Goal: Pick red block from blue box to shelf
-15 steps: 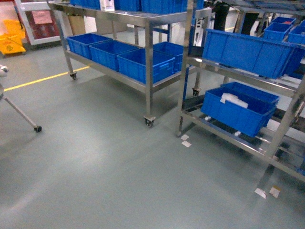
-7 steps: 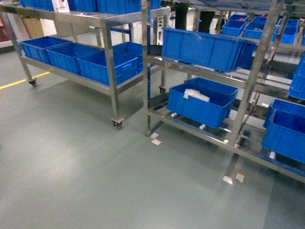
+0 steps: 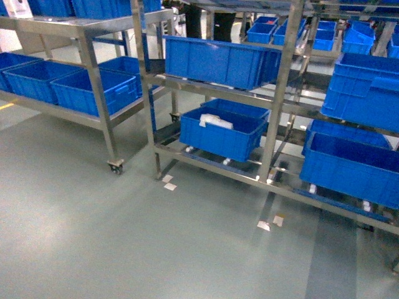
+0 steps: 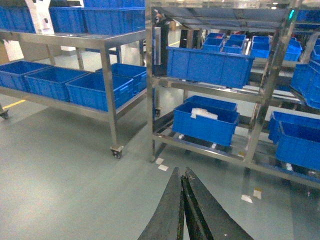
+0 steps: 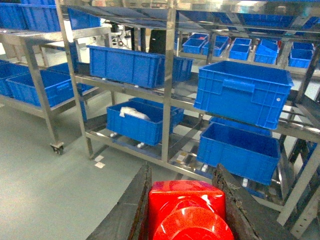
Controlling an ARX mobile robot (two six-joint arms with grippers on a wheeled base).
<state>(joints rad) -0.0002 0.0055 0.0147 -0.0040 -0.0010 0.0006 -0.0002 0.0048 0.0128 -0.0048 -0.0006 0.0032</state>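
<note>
The glossy red block (image 5: 186,210) fills the bottom of the right wrist view, stud toward the camera, with my right gripper (image 5: 185,172) shut on it between two dark fingers. The stainless-steel shelf (image 3: 283,93) stands ahead in the head view, also seen as shelf (image 5: 169,80) and shelf (image 4: 150,85). My left gripper (image 4: 182,172) is shut with nothing in it, its tips pressed together over the floor. The blue box is out of view. Neither gripper shows in the head view.
Dark blue ribbed crates (image 3: 215,59) sit on the shelf tiers; one lower crate (image 3: 223,131) holds a white bag. A second wheeled rack (image 3: 93,68) with more crates stands to the left. Grey floor (image 3: 124,237) lies in front, with small tape marks (image 3: 168,182).
The head view has swung right: the racks slid leftward in the frame, the right-hand shelf now sits in the middle, and more crates appeared at the right.
</note>
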